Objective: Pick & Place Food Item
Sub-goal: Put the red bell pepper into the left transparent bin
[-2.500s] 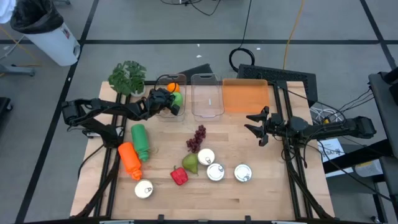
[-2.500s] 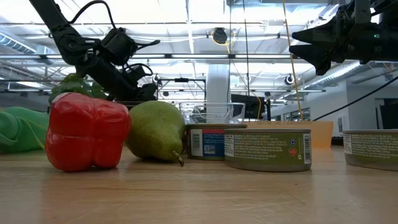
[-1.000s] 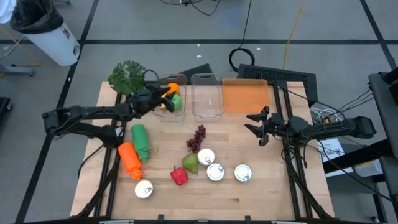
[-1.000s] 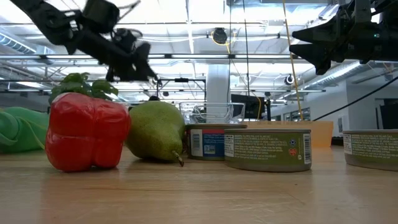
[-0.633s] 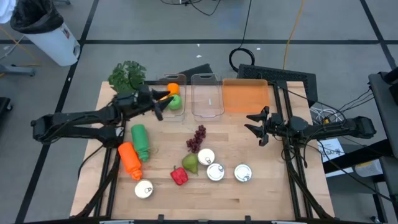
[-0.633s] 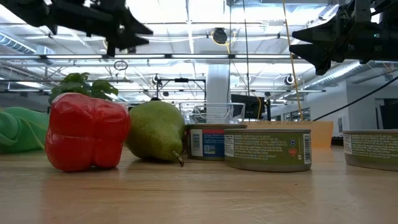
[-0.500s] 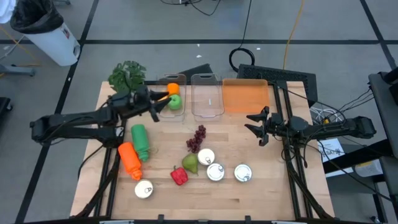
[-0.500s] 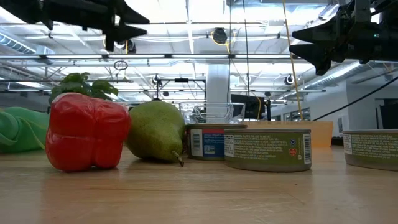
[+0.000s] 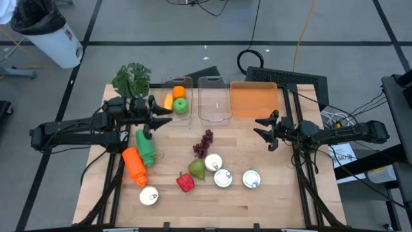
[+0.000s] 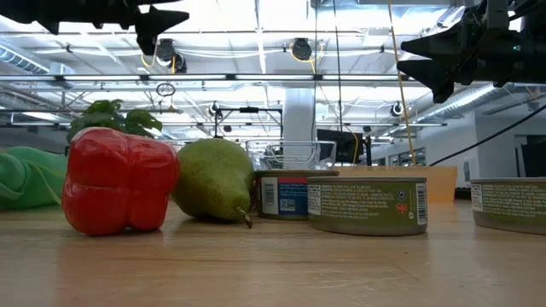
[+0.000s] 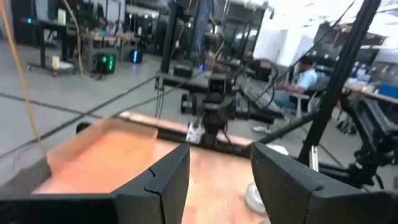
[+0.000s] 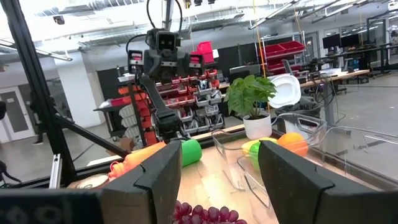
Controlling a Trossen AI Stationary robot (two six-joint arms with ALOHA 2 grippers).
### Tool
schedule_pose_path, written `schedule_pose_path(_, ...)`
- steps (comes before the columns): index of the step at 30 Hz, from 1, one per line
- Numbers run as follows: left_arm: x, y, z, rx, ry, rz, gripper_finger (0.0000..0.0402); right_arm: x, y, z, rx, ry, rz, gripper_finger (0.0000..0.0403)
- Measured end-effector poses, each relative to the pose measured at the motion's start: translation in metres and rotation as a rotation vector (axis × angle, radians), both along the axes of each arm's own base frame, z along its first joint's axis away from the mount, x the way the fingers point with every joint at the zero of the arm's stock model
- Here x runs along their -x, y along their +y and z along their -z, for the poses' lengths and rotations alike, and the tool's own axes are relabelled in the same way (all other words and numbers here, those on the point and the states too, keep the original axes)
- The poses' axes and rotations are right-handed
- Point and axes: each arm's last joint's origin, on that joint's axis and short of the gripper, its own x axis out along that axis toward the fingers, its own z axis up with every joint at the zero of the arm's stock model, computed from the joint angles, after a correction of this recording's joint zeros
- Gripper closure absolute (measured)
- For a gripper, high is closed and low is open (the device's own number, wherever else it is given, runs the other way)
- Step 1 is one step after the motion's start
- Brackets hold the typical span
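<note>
On the wooden table (image 9: pixel 270 187), inspected from the overhead and level cameras:

Table: carrying three containers along its far edge and loose food items across its middle and near part.
Orange tray (image 9: pixel 253 98): sitting at the far edge, farthest toward the right arm's side, just beside the middle container.
Middle clear container (image 9: pixel 214 100): standing between the orange tray and the left clear container.
Left clear container (image 9: pixel 177 96): holding an orange fruit (image 9: pixel 178 92), a green apple (image 9: pixel 181 105) and a yellow item (image 9: pixel 168 101).
Potted plant (image 9: pixel 132 79): standing at the far left corner, beside the left clear container.
Left gripper (image 9: pixel 158 116): hovering above the table with nothing held, fingers parted, beside the left clear container and above the green bottle's far end.
Right gripper (image 9: pixel 262 129): hanging over the table's right half, fingers spread and gripping nothing, near the orange tray.
Green bottle (image 9: pixel 145 147): lying on its side, touching the orange bottle (image 9: pixel 134 166) next to it.
Grapes (image 9: pixel 204 143): lying near the table's middle.
Pear (image 10: pixel 212 181): resting beside the red pepper (image 10: pixel 119 180), the two just touching in the level view.
Cans: three (image 9: pixel 213 162) (image 9: pixel 223 178) (image 9: pixel 251 179) clustering near the pear; a fourth (image 9: pixel 149 196) sitting apart, near the orange bottle.
</note>
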Motion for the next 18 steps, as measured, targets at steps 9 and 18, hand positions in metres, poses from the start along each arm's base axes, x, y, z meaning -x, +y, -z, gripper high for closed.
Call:
schedule_pose_path(9,-0.007,0.001,0.017,0.065,0.15,0.0,0.0217,0.0,0.0,0.0,0.0,0.0,0.0,0.0204)
schedule_pose_path(18,-0.042,-0.028,0.039,0.065,0.198,0.186,0.0218,0.0,0.0,0.0,-0.004,-0.001,-0.001,0.0204)
